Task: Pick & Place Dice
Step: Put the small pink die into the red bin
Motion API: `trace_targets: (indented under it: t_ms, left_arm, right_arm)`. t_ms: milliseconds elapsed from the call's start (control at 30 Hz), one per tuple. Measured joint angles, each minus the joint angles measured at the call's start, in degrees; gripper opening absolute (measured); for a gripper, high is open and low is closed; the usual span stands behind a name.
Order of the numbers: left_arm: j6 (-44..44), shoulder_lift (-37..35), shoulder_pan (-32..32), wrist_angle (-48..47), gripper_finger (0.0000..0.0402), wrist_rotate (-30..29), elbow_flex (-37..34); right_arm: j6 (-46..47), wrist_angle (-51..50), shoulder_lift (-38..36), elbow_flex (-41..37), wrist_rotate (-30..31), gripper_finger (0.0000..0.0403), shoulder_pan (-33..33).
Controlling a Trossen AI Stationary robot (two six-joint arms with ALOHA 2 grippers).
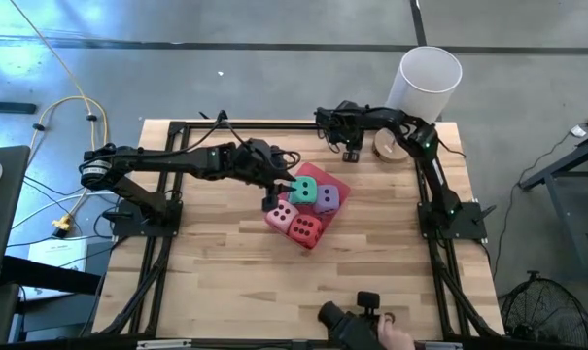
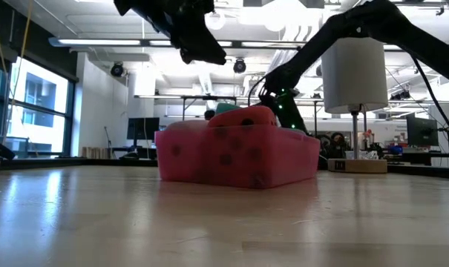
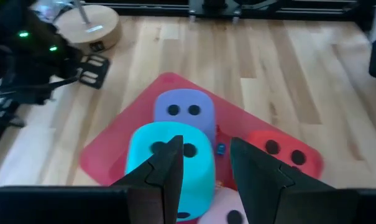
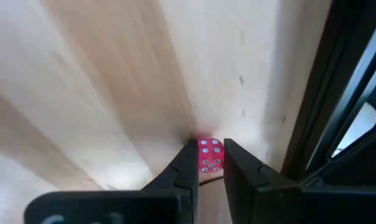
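While our right gripper (image 4: 211, 163) pinches a tiny translucent red die (image 4: 209, 155) on the wood at the high view's upper centre, we should lift straight up, keeping the pinch square. Our left gripper (image 3: 203, 163), fingers parted and empty, hovers at frame centre over the 4 soft cubes in the deep pink bin (image 1: 340, 184): teal (image 1: 304, 190), purple (image 1: 327, 198), pale pink (image 1: 281, 216), red (image 1: 305, 229).
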Motion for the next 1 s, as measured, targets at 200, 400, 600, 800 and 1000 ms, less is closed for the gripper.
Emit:
trace_targets:
  t_ms: [200, 400, 600, 800, 1000]
  left_arm:
    - [-0.3, 0.0, -0.1, -0.8, 0.0127, 3.7, 0.0]
    - [-2.9, 0.0, -0.8, -1.6, 0.0127, 3.7, 0.0]
    - [-3.3, 0.0, -1.3, -3.8, 0.0127, 3.7, 0.0]
    - [-3.5, 0.0, -1.2, -9.6, 0.0127, 2.9, 0.0]
    - [-5.4, 0.0, -0.7, -12.6, 0.0127, 1.5, -0.1]
  right_arm:
    - [1.2, -0.3, -1.8, 0.0, -0.2, 0.0034, 3.2]
    - [3.0, -2.5, -6.1, 0.1, 1.4, 0.0034, 7.2]
    - [11.3, -8.2, -11.3, 0.1, 2.3, 0.0034, 11.6]
    - [19.3, -15.3, -15.6, 0.1, 2.5, 0.0034, 16.9]
    - [27.8, -19.4, -20.2, 0.1, 2.3, 0.0034, 22.0]
